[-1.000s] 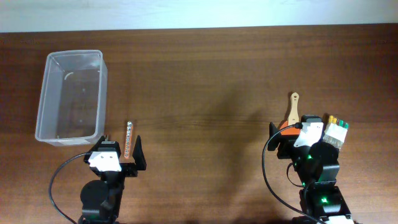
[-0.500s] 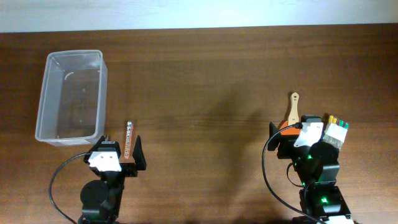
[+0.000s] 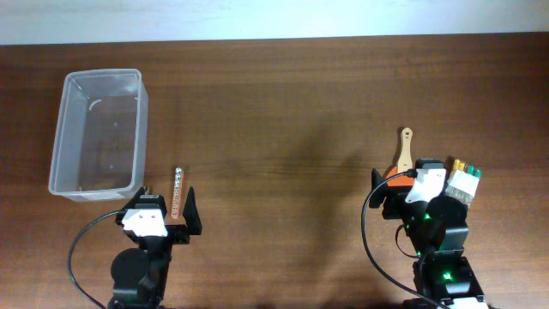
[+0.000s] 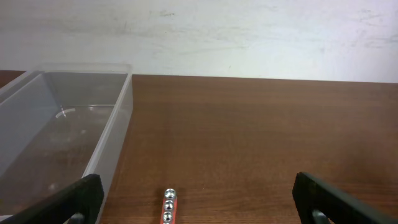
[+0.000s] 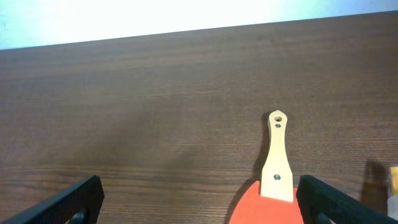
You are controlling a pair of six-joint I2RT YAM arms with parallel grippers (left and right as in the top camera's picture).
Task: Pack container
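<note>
1. Overhead. The container (image 3: 141, 129) sits at the far left of the table (image 3: 283, 103), long side running away from the arms. Its near short wall is just beyond the left claw (image 3: 167, 199).
2. Overhead. A strip (image 3: 176, 193) with a row of silver balls lies just right of the container's near corner, apart from it. The strip's near end lies between the left claw's spread fingers.
3. Overhead. The right claw (image 3: 403, 182) is at the near right, over a spatula (image 3: 403, 146) whose wooden handle points away. A white pack (image 3: 464, 178) with yellow and green tips sits just to its right.
4. Left wrist. The left claw (image 4: 198, 183) is released, its fingers wide apart and gripping nothing. The container (image 4: 112, 143) fills the left side, with wood grain showing through its clear walls. Only the tip of the strip (image 4: 168, 205) shows, low between the fingers and touching neither.
5. Right wrist. The right claw (image 5: 199, 186) is released, fingers far apart and nothing grasped. The spatula (image 5: 277, 155) lies flat between them, nearer the right finger. Its red blade is cut off by the bottom edge.
</note>
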